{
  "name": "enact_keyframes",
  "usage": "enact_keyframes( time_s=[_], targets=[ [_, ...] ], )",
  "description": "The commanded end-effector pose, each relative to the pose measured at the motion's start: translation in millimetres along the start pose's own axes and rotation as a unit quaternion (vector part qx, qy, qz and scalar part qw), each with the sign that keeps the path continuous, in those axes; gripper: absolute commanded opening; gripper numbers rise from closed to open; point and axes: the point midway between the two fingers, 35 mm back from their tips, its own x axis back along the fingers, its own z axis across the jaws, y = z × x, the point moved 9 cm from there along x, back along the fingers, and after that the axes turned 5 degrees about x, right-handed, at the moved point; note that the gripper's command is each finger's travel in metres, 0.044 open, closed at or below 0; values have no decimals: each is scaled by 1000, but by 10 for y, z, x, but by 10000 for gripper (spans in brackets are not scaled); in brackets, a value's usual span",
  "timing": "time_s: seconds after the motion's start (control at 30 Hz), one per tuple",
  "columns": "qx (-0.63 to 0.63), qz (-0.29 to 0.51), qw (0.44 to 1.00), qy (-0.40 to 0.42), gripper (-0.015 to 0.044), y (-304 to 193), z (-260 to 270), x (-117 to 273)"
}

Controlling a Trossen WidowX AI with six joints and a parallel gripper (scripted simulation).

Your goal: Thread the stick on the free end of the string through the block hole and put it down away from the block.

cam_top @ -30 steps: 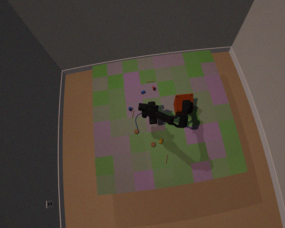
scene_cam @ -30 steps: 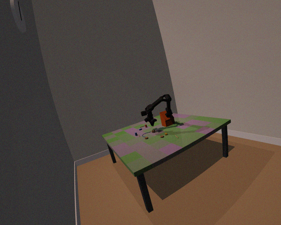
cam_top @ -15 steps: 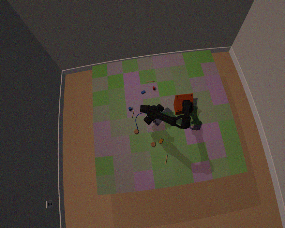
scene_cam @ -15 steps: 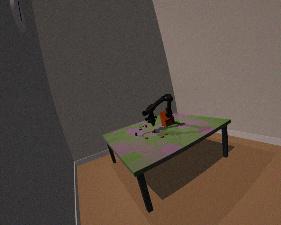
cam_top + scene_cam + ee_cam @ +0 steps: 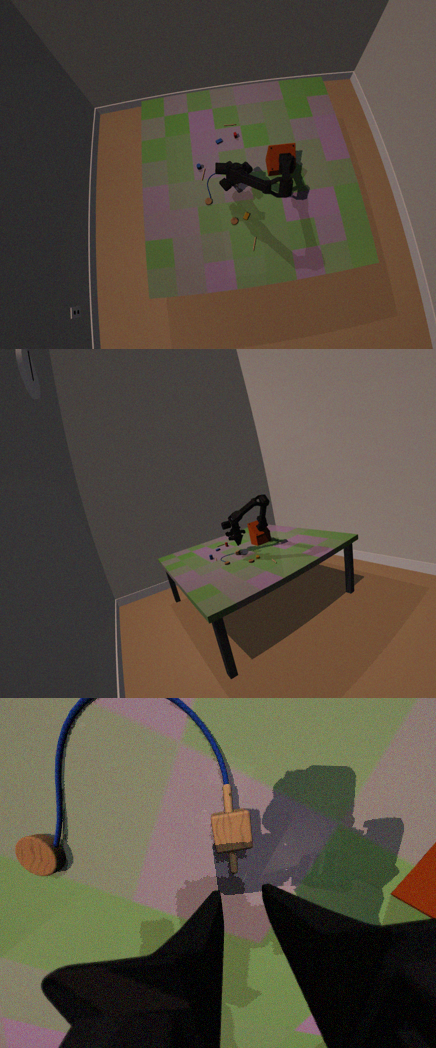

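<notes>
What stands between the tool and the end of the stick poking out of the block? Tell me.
Nothing visible: the tool hangs above the table, and the stick's far end shows uncovered beyond its tips.

Mid-curve of the blue string [image 5: 58,773], cut off by the wrist view's upper edge.

Blue string [image 5: 207,183] [image 5: 226,556] [image 5: 59,773] — orange box [image 5: 273,156] [image 5: 253,534] [image 5: 422,890] — green-and-pink patchwork tabletop [image 5: 185,232] [image 5: 225,581] [image 5: 120,798].
</notes>
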Motion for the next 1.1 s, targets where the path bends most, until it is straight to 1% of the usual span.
enact_keyframes(
  time_s=[0.0,1.07],
  targets=[
    [-4,4,1000,-1,121,-3,-13,-78],
    [-4,5,1000,0,121,-12,-13,-605]
  ],
)
